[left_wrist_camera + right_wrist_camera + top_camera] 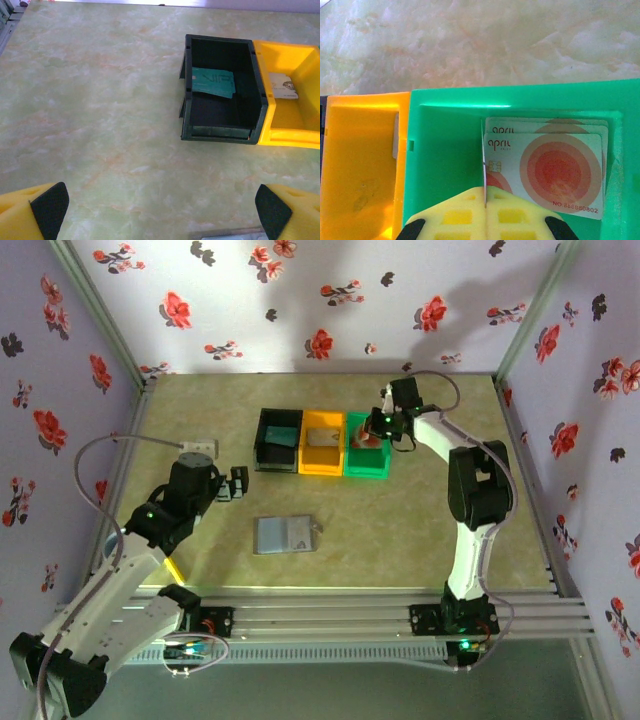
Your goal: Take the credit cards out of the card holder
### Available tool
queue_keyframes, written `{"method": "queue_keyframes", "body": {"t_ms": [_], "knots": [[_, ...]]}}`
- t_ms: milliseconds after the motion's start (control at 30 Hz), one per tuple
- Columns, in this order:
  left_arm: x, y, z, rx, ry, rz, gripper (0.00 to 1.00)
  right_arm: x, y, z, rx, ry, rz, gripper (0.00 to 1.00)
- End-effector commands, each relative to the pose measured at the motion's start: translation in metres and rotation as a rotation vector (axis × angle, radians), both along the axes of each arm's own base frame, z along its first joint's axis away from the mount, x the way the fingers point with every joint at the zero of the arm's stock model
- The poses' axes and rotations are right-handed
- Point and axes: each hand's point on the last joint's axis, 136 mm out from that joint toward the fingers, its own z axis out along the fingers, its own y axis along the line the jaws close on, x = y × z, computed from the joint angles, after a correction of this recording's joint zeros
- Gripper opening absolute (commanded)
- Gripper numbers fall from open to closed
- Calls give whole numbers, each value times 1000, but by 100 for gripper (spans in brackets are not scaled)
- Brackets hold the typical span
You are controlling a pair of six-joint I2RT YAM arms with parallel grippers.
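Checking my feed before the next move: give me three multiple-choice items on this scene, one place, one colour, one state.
1. The card holder lies: A inside a bin; B on the table, nearer the arms than the orange bin; C against the back wall.
2. The teal card lies in a bin coloured: A black; B orange; C green.
3. The left gripper is: A open; B shut; C shut on a card.
Answers: 1 B, it lies flat there; 2 A, the black bin holds it; 3 A, its pads stand far apart.
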Motion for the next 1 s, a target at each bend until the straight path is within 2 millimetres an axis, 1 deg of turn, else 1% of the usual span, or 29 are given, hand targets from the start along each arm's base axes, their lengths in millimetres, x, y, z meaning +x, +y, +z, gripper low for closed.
{"method": "queue_keyframes", "body": {"t_ms": [0, 433, 667, 867, 967], "knots": [[2, 6, -3, 16, 1, 28, 100, 2, -4, -9, -6, 28, 15, 0], [2, 6, -5, 18, 7, 29, 100, 7, -10, -16, 4, 63, -5, 0], [2, 6, -6, 20, 12, 29, 100, 7, -16, -20, -10, 80, -30, 0], [3, 6, -6, 20, 13, 29, 100, 7, -18, -22, -19, 84, -39, 6], [3, 6, -7, 22, 16, 27, 100, 7, -19, -21, -18, 84, -41, 7]]}}
